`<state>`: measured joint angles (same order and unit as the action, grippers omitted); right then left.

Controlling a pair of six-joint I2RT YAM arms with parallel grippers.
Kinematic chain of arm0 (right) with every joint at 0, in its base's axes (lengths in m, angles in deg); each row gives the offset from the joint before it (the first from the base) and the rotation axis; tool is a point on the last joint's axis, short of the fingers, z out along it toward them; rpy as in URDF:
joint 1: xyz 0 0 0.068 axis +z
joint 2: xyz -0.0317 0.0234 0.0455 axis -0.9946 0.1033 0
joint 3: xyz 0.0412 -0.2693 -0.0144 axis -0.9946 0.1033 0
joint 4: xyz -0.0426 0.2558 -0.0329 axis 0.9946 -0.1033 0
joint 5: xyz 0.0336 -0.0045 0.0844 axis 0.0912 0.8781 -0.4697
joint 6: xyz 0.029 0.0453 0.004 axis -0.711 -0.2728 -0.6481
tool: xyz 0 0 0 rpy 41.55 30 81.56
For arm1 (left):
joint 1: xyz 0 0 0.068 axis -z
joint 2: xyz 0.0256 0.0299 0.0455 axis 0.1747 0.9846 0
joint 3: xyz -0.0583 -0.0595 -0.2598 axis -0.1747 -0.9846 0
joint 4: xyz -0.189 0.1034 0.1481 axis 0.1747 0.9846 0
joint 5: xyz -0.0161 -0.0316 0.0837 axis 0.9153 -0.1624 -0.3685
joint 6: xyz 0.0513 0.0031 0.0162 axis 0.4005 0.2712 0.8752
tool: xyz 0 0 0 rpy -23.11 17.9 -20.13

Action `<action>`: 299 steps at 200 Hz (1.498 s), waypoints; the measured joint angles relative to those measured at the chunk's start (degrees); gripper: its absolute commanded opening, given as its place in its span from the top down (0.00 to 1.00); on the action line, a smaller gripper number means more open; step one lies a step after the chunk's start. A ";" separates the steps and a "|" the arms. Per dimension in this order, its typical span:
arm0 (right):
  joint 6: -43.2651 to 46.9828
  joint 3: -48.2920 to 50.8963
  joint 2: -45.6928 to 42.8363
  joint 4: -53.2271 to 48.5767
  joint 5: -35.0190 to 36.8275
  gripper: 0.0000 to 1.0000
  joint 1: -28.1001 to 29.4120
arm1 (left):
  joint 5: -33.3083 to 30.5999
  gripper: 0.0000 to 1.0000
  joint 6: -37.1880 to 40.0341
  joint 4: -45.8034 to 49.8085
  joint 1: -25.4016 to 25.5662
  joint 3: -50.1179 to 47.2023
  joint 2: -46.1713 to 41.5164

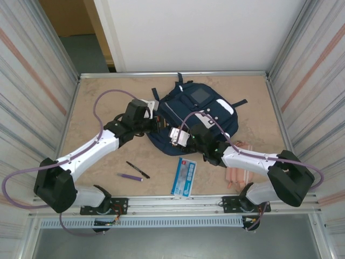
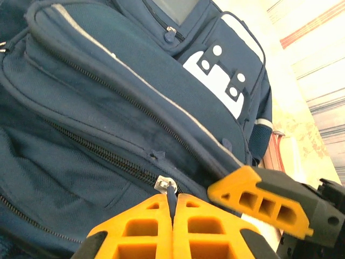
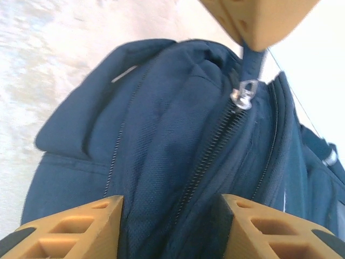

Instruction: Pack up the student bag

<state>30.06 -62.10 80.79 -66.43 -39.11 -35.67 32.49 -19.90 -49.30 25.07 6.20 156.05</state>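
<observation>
The navy backpack (image 1: 215, 116) lies flat on the table (image 1: 97, 108), white patch up. The left gripper (image 2: 172, 204) is at the bag's left side, fingers closed on the zipper pull (image 2: 166, 186). The right gripper (image 3: 171, 210) is at the bag's near edge, fingers spread wide, straddling the zippered fold. Nearer than the bag: black pen (image 1: 137, 170), purple pen (image 1: 131, 177), blue-and-white packet (image 1: 184, 177). The pink pencil case (image 1: 235, 177) lies off the bag's near-right corner.

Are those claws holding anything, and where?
The left gripper's jaws pinch the backpack's zipper pull tab. The right gripper straddles backpack fabric; whether it grips cannot be told.
</observation>
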 measured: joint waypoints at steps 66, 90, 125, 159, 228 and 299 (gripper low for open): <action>-3.15 -0.37 1.95 2.75 4.35 0.91 -0.48 | -0.04 1.00 -1.86 -1.92 0.24 -0.39 0.39; -0.94 -1.01 4.33 4.52 2.58 0.99 -0.83 | -2.38 1.00 -1.57 -0.81 0.11 -0.76 0.26; 4.09 -3.54 8.02 5.68 -7.02 1.00 -3.96 | -4.00 1.00 -1.62 -0.04 -2.56 -4.52 -2.36; 10.99 -13.53 12.46 -3.93 -20.28 1.00 -7.04 | -8.11 1.00 -1.29 2.78 -2.36 -5.35 -6.03; 20.33 -16.13 13.09 -13.22 -23.85 0.89 -10.25 | -4.79 1.00 -4.35 0.57 -1.62 -7.69 -5.57; 21.55 -7.19 2.71 -13.29 -20.79 0.94 -20.48 | 1.62 1.00 -1.16 -4.11 1.73 -2.05 4.33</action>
<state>51.61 -69.29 83.50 -79.72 -59.89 -56.15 34.11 -21.06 -53.41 26.80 4.14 160.38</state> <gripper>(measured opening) 0.085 0.050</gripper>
